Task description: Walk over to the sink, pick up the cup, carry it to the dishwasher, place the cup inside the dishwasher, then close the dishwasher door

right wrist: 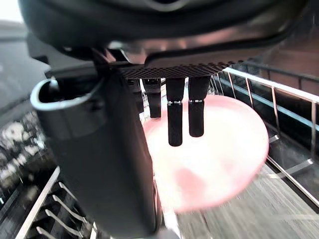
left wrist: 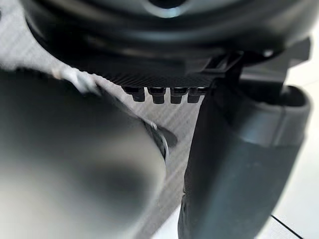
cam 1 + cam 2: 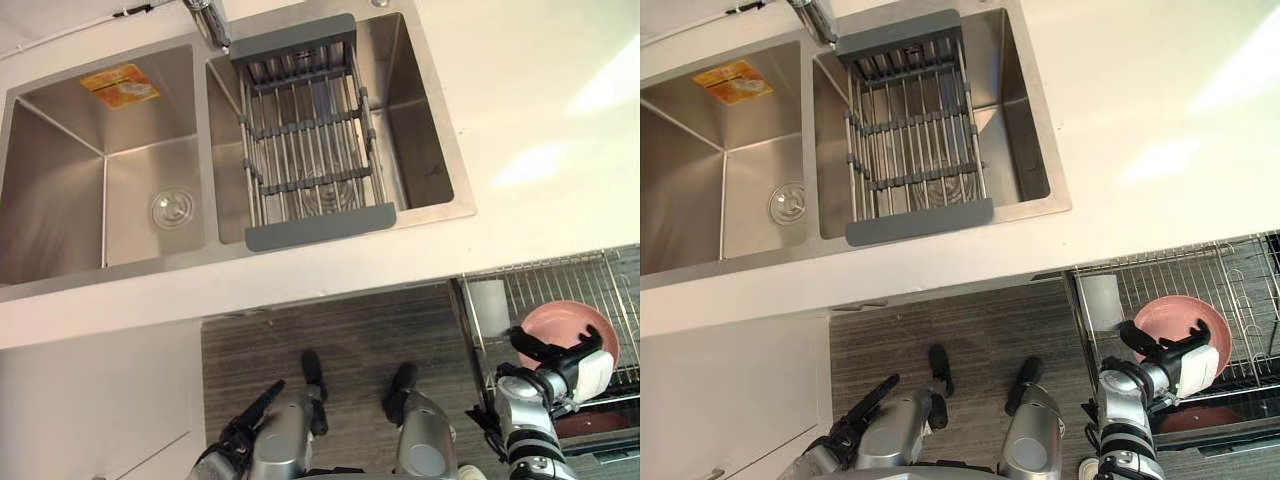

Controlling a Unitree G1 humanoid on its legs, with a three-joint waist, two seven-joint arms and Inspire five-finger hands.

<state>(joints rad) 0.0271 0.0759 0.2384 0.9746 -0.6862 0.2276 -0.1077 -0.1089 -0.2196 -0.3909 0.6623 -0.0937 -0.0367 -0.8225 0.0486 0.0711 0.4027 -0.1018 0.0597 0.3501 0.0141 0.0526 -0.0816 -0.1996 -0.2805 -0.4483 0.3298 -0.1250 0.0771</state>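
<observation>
I was in a kitchen: a steel double sink [image 3: 60,190] with a tap [image 3: 208,20] in a white worktop [image 3: 540,120], and a dishwasher rack [image 3: 560,285] below.

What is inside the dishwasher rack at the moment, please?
A pink plate sits in the wire dishwasher rack, partly covered by the right hand. The plate's near edge is hidden.

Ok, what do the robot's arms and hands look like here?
The right arm is silver-grey with black bands at the wrist. The left hand and right hand are dark with slim fingers; the back of the right hand wears a white cover.
</observation>
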